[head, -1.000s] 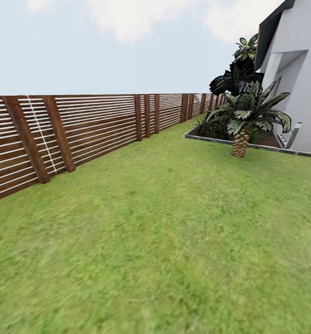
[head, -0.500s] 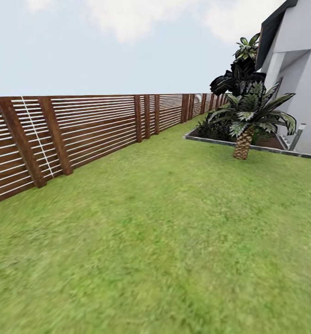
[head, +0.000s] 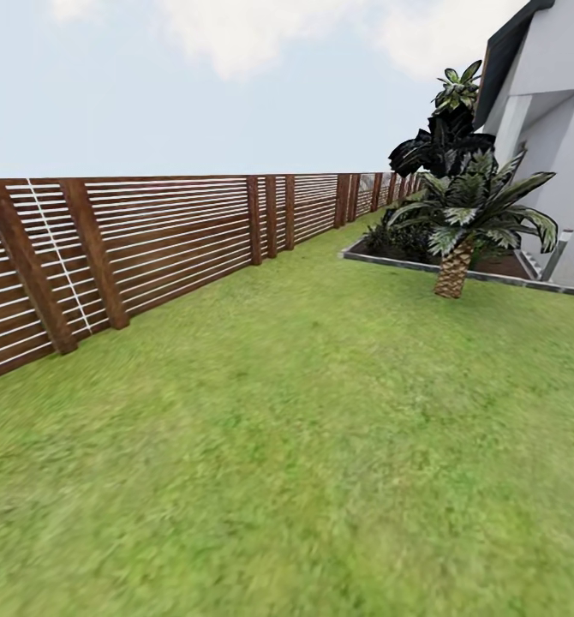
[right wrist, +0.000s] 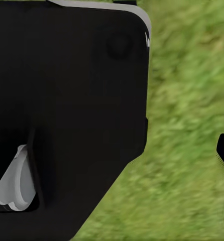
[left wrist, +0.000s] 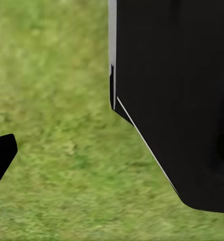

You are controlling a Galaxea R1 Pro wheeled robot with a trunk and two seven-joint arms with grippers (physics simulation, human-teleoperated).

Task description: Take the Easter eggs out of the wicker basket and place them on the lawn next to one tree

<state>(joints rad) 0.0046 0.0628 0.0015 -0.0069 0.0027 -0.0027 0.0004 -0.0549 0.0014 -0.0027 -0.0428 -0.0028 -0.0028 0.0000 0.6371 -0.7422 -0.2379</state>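
Head view, left to right: a brown slatted wooden fence (head: pixel 150 240) runs along the left side and recedes toward the middle distance, under a pale sky with soft clouds. The lawn (head: pixel 304 446) spreads across the whole lower part of the scene — short green grass, slightly blurred. Toward the right, a short brown-trunked palm (head: pixel 454 266) stands at the edge of a planting bed bordered by a grey stone kerb (head: pixel 390 260), with darker shrubs (head: pixel 441 146) rising behind it. At the far right stands the pale grey wall of a house (head: pixel 570 128) with a dark roof edge.

Left wrist view: a large black body part of the robot (left wrist: pixel 177 100) hangs over grass, and a small black tip pokes in at one edge; whether this claw is spread or pressed together cannot be told.

Right wrist view: another broad black panel (right wrist: pixel 67 110) with a pale grey piece set into it covers much of the grass — a dark sliver sits at the opposite edge. The state of this claw cannot be told either.
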